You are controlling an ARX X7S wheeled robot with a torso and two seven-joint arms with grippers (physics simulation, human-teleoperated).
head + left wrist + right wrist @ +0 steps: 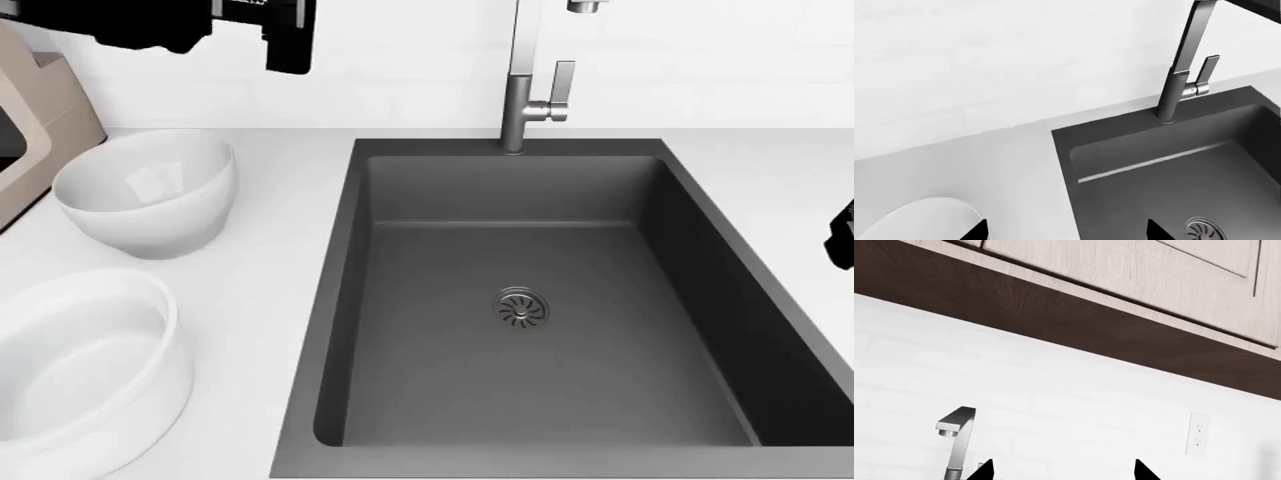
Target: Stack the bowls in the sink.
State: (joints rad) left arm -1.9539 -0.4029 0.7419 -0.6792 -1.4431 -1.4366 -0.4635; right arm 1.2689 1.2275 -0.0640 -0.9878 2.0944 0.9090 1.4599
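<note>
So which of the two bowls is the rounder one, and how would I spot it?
Find the dark sink; both bowls stand on the white counter to its left. The rounder bowl is farther back, nearer the wall, narrowing toward its base, while the wider bowl in front has straighter sides.

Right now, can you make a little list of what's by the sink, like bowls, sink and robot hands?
rounder bowl: on the counter left of the sink, upright, empty
wider bowl: on the counter nearer the camera, upright, empty
sink: nothing in it, drain in the middle
faucet: behind the sink
left gripper: open, holding nothing
right gripper: open, holding nothing
stacking: not started
</note>
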